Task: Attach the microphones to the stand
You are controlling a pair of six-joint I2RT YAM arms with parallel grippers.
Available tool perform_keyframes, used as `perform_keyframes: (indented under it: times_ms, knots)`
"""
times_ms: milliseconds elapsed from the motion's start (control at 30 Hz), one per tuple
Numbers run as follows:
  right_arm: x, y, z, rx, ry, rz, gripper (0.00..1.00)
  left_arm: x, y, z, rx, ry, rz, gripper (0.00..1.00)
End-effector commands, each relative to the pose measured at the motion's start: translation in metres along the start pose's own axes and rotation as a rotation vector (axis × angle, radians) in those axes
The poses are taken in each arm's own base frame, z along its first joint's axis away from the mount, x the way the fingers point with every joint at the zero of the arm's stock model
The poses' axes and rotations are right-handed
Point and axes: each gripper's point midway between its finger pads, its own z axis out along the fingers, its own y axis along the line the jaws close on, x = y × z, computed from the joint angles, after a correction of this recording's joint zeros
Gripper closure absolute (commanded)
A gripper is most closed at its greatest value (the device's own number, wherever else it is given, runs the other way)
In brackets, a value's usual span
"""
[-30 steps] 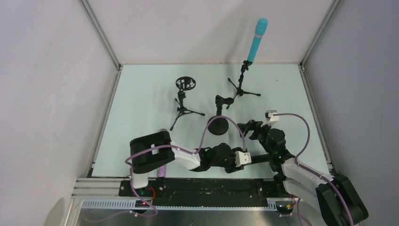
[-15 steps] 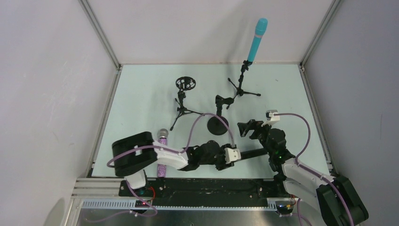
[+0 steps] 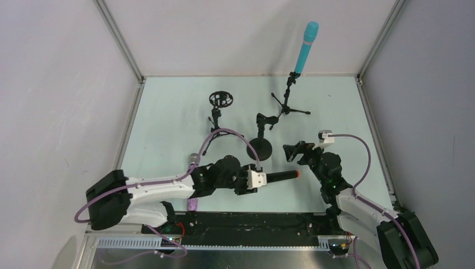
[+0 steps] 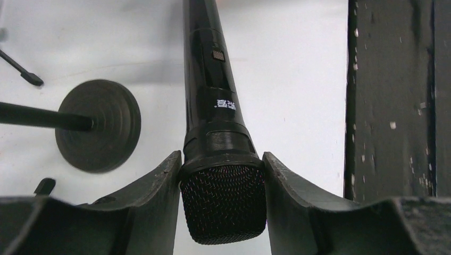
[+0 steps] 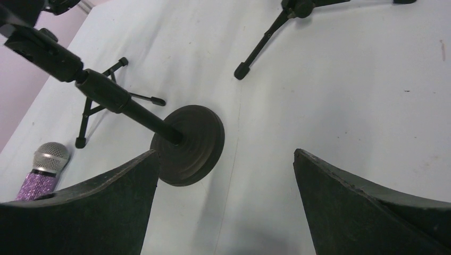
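"Left pincer (image 4: pixel 221 164) was clamped on the black microphone (image 3: pixel 280 176) at its mesh head. The body was level above the desk (image 3: pixel 168 112), orange ring toward the right pincer (image 5: pixel 224 154), whose jaws stood wide apart with nothing between them," logged M.

"Tally?" asked T.

"One of three done: the cyan microphone (image 3: pixel 306 47) sat upright in the far tripod stand (image 3: pixel 287 103). The purple glitter microphone (image 5: pixel 45 164) lay on the desk beside the left arm. The round-base stand (image 3: pixel 259 148) and shock-mount stand (image 3: pixel 218 120) were vacant. Judged: two mountings left."
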Motion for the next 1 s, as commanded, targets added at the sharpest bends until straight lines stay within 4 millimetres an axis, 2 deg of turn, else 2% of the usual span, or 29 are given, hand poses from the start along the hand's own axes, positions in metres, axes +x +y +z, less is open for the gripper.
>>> perform_keyframes:
  times_ms: [0,200,300,500,600,800,900,933,967]
  knots:
    - [-0.025,0.028,0.005,-0.118,-0.039,0.004,0.0,-0.006,0.002,-0.031,0.062,0.051,0.087,1.0]
    - [-0.021,0.068,-0.002,-0.338,0.026,-0.039,0.0,-0.014,0.003,-0.063,0.056,0.028,0.088,1.0]
    - [-0.021,0.081,-0.008,-0.415,0.04,-0.062,0.0,-0.017,0.003,-0.077,0.052,0.029,0.085,1.0]
    - [-0.017,0.126,-0.031,-0.644,0.107,-0.106,0.0,-0.008,-0.001,-0.101,0.045,0.105,0.048,1.0]
    - [-0.018,0.146,-0.046,-0.761,0.123,-0.141,0.0,-0.011,0.002,-0.11,0.032,0.129,0.024,1.0]
    - [-0.006,0.174,-0.072,-0.943,0.126,-0.259,0.0,-0.015,-0.002,-0.128,0.039,0.178,-0.047,1.0]
    - [-0.001,0.184,-0.077,-0.977,0.098,-0.372,0.0,-0.021,-0.002,-0.135,0.039,0.184,-0.079,1.0]
    - [0.008,0.19,-0.083,-1.004,0.12,-0.393,0.0,-0.024,-0.002,-0.138,0.039,0.183,-0.092,1.0]
    - [0.009,0.19,-0.081,-0.994,0.105,-0.438,0.0,-0.025,-0.003,-0.139,0.041,0.185,-0.099,1.0]
